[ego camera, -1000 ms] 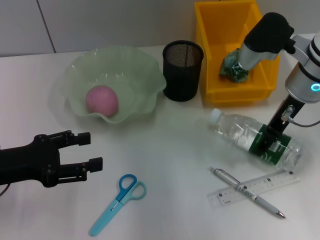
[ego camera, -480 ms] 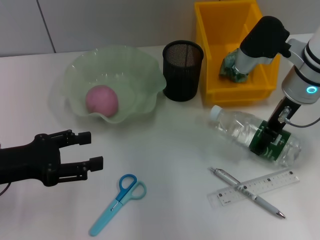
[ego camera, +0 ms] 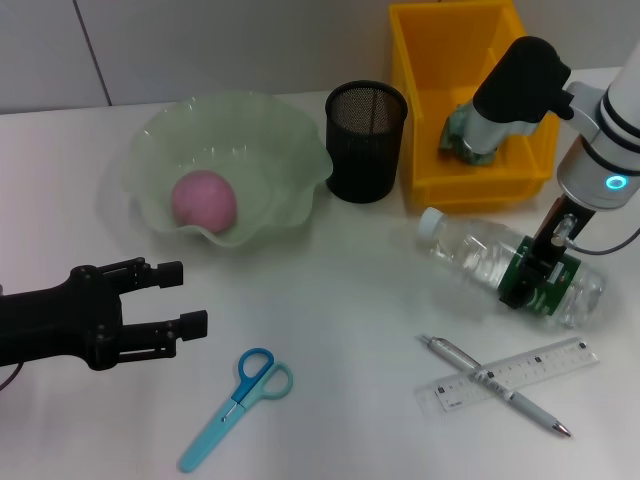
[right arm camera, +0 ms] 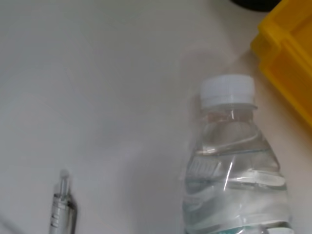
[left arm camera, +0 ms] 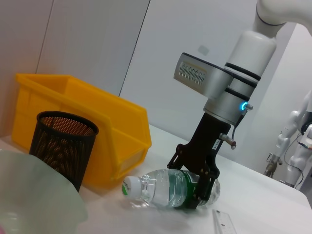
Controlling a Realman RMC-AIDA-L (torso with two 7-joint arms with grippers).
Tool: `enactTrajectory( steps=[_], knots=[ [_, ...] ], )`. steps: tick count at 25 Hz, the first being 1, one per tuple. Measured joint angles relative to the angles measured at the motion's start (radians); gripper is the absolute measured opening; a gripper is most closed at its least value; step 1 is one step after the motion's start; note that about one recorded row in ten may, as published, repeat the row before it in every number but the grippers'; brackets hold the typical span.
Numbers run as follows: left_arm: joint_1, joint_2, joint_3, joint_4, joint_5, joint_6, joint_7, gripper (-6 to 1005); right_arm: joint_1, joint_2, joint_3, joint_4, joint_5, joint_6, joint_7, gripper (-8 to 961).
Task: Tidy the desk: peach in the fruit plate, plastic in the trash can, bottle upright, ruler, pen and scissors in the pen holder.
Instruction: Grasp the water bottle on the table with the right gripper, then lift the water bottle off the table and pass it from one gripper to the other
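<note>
Bottle point(ego camera: 515, 272) shifted slightly with right gripper point(ego camera: 537, 281) clamped on its body | left gripper point(ego camera: 165, 298) open, idle | risk: round wet-looking plastic slipped or rolled during uprighting.

The bottle point(ego camera: 510, 268) looks like clear, glossy plastic with a matt white ribbed cap point(right arm camera: 227, 90) and a shiny green label band point(left arm camera: 181, 187). The pen holder point(ego camera: 366, 141) is black wire mesh, matt. The trash can point(ego camera: 420, 120) is smooth yellow plastic with a slight sheen, and the crumpled plastic point(ego camera: 466, 141) in it looks wrinkled and glossy. The fruit plate point(ego camera: 160, 150) is frosted, translucent pale green, wavy-edged; the peach point(ego camera: 203, 201) has a dull, soft-looking skin. The scissors point(ego camera: 237, 394) have smooth blue plastic handles, the ruler point(ego camera: 540, 365) is clear plastic, the pen point(ego camera: 492, 385) silvery metal. The table point(ego camera: 330, 300) is smooth matt white
</note>
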Motion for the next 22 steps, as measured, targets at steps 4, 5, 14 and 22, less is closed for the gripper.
enactTrajectory(
  steps=[4, 5, 14, 22],
  knots=[
    [0.0, -0.001, 0.0, 0.0, 0.0, -0.001, 0.0, 780, 0.001, 0.002, -0.011, 0.015, 0.0, 0.012, 0.0, 786],
    [0.0, -0.001, 0.0, 0.0, 0.0, -0.001, 0.0, 780, 0.001, 0.002, -0.011, 0.015, 0.0, 0.012, 0.0, 786],
    [0.0, 0.001, -0.003, 0.0, 0.0, 0.001, -0.001, 778, 0.002, 0.006, -0.017, 0.015, 0.001, 0.024, 0.0, 786],
    [0.0, 0.001, -0.003, 0.0, 0.0, -0.001, -0.001, 776, 0.002, 0.007, -0.011, 0.009, 0.005, 0.032, 0.0, 773]
  ],
)
